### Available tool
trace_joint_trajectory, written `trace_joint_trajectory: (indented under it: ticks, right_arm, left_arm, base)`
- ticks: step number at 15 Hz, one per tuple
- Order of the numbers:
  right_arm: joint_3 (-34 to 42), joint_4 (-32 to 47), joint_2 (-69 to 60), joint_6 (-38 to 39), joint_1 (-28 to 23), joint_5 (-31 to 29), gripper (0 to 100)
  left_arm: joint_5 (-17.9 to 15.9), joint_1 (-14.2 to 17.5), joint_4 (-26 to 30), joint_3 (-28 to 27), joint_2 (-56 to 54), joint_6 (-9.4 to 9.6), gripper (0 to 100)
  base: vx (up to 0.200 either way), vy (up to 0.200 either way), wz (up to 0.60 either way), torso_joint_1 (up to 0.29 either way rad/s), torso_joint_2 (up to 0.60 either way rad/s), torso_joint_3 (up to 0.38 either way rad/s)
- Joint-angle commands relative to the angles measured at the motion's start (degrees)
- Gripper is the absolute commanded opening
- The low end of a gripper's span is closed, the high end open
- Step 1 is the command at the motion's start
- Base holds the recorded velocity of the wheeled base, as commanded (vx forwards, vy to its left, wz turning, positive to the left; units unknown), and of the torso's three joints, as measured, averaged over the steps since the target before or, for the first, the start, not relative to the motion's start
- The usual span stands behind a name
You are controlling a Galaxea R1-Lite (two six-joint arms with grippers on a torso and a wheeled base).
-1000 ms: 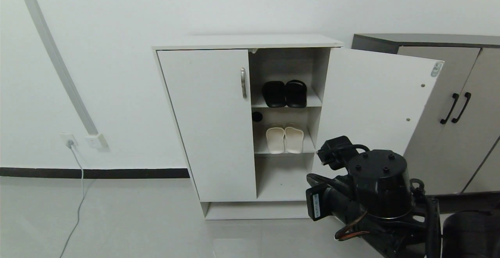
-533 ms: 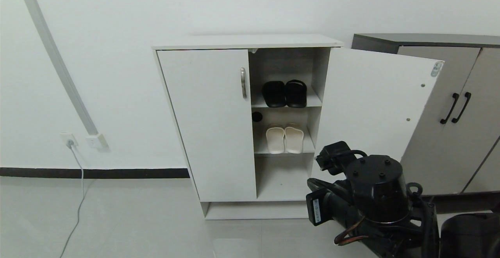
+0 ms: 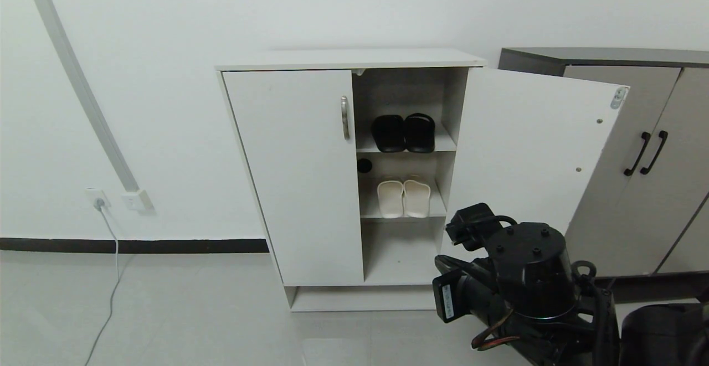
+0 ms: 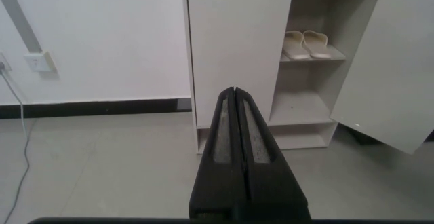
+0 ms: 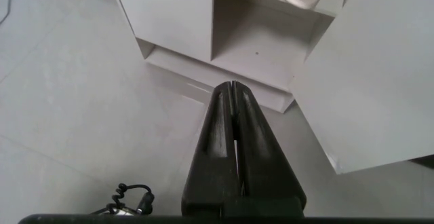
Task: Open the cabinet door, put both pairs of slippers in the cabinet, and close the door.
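Observation:
The white cabinet point(image 3: 293, 178) stands against the wall with its right door point(image 3: 532, 150) swung wide open and its left door shut. A black pair of slippers point(image 3: 403, 132) sits on the upper shelf. A white pair point(image 3: 403, 197) sits on the middle shelf, and the bottom shelf is bare. My right arm point(image 3: 520, 277) hangs low in front of the open door. My right gripper point(image 5: 234, 85) is shut and holds nothing, pointing at the cabinet's base. My left gripper point(image 4: 234, 91) is shut on nothing too, facing the left door, with the white slippers point(image 4: 307, 44) beyond it.
A grey cabinet point(image 3: 637, 161) with black handles stands right behind the open door. A wall socket point(image 3: 97, 199) with a cable trailing to the floor is at the left. Bare tiled floor point(image 3: 166, 310) lies before the cabinet.
My right arm has sunk a little lower and shifted slightly left in front of the open door. The cabinet and slippers have not moved.

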Motion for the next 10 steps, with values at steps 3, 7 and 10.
trace_joint_trajectory:
  ticks: [3, 7, 10]
  right_arm:
    - [0.0, 0.0, 0.1, -0.2, -0.1, 0.0, 0]
    - [0.0, 0.0, 0.1, -0.5, -0.1, 0.0, 0]
    - [0.1, 0.1, 0.2, -0.5, 0.0, 0.0, 0]
  left_arm:
    - [0.0, 0.0, 0.0, 0.0, 0.0, -0.01, 0]
    - [0.0, 0.0, 0.0, 0.0, 0.0, -0.01, 0]
    - [0.0, 0.0, 0.0, 0.0, 0.0, -0.01, 0]
  base:
    - [0.0, 0.0, 0.0, 0.0, 0.0, 0.0]
    - [0.0, 0.0, 0.0, 0.02, -0.21, -0.191]
    - [0.0, 0.0, 0.0, 0.066, -0.42, -0.351]
